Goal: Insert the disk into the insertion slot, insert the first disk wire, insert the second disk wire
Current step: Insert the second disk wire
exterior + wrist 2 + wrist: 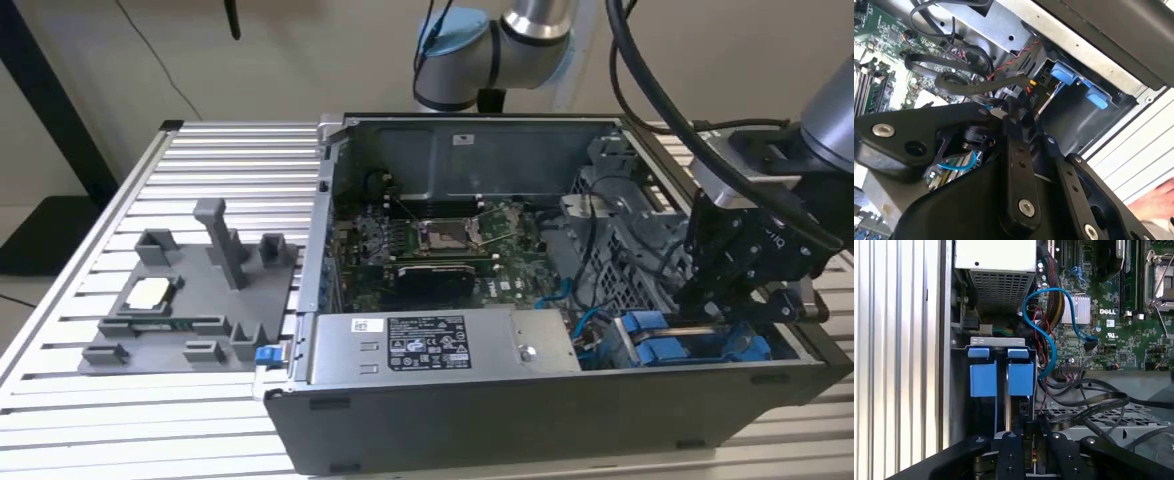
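Here, in the exterior view, my jaws point(707, 320) hang inside the open computer case point(534, 420), down at the corner toward the exterior view's right. They are just above the disk point(657, 350), whose bright blue carrier sits in the insertion slot point(627, 275) of grey perforated metal. Beside it lies the grey power supply box point(427, 345), which carries a white printed label with small symbols. Behind that is the green motherboard point(454, 240). The case stands on a slatted metal counter point(80, 420), and a grey fixture tray point(187, 300) lies toward the exterior view's left.

In the second wrist view my jaws point(1006, 110) are drawn together on a small dark connector point(999, 111) at the end of a flat black cable point(954, 80). The blue carrier tabs of the disk point(1074, 80) are near, though apart from my tips.

In the first wrist view the disk point(1020, 377) shows two blue carrier fronts side by side, seated in the slot point(999, 341). A blue cable point(1044, 315) curves over the motherboard point(1104, 300), which bears white printed lettering. My jaws point(1033, 450) close on the connector point(1033, 456), just short of the carrier.
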Available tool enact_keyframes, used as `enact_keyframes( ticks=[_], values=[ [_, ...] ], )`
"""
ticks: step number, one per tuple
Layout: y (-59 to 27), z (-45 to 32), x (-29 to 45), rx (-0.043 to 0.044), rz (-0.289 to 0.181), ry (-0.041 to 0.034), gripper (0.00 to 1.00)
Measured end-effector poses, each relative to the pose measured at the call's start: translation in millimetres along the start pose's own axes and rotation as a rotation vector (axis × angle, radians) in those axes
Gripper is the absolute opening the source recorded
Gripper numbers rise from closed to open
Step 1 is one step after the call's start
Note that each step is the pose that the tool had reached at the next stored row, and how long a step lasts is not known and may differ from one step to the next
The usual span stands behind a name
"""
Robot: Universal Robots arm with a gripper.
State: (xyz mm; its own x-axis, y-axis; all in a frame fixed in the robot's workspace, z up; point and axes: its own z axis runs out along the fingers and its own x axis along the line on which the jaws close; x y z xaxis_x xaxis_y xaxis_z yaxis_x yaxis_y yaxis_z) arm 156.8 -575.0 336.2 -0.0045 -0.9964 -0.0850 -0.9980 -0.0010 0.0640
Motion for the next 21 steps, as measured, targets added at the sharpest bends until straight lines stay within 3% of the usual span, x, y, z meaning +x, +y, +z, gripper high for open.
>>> enact_keyframes(
  ticks=[4, 12, 21],
  values=[
    [1.1, -16.8, -1.5, -0.0012, 0.0, -0.0001, 0.25],
    [2.5, -38.8, -3.3, -0.0013, 0.0, -0.0002, 0.25],
    [2.8, -42.3, -3.6, -0.0013, 0.0, -0.0003, 0.25]
  ],
)
